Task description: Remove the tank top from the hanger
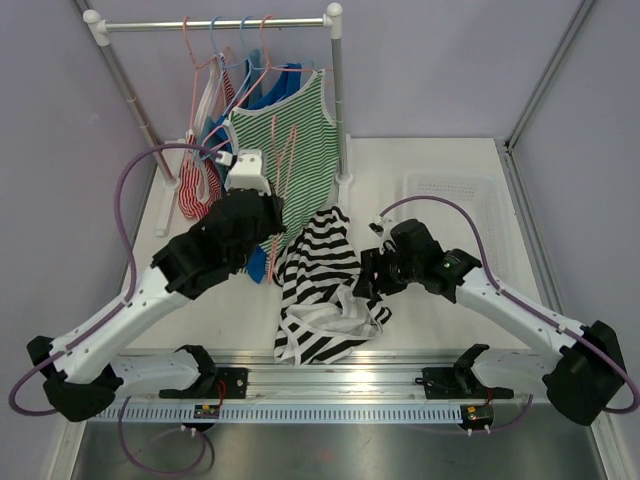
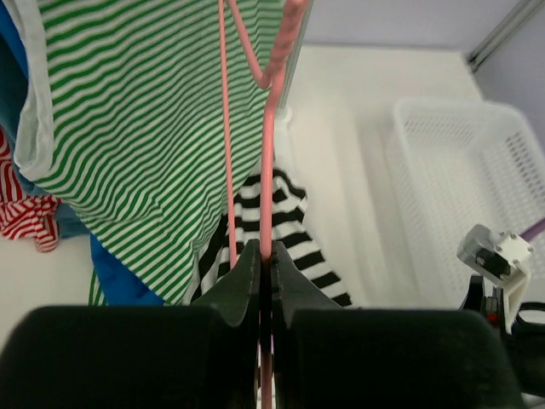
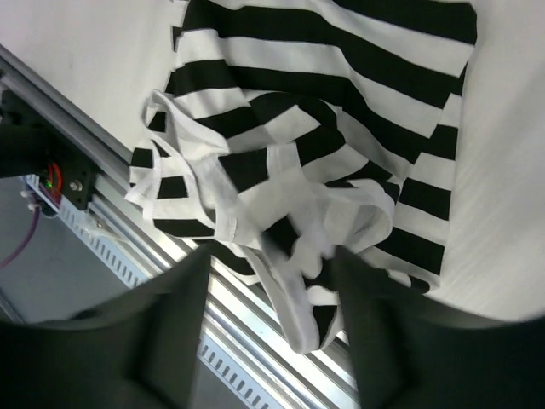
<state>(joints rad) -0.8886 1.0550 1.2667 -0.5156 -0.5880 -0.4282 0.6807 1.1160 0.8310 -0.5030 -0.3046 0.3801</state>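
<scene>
The black-and-white striped tank top [image 1: 322, 290] lies crumpled on the table, off its hanger; it also shows in the right wrist view [image 3: 324, 111] and the left wrist view [image 2: 285, 230]. My left gripper [image 1: 262, 215] is shut on the bare pink hanger [image 2: 267, 153], which stands upright in front of a green-striped top [image 1: 290, 130]. My right gripper [image 1: 366, 282] is open just above the tank top's white straps [image 3: 306, 247], which lie between its fingers [image 3: 162, 315] near the table's front edge.
A clothes rail [image 1: 215, 22] at the back left holds several hangers with green-striped, blue and red-striped tops. A white basket [image 1: 455, 205] stands at the right, also in the left wrist view [image 2: 460, 187]. A metal rail [image 3: 170, 256] runs along the front edge.
</scene>
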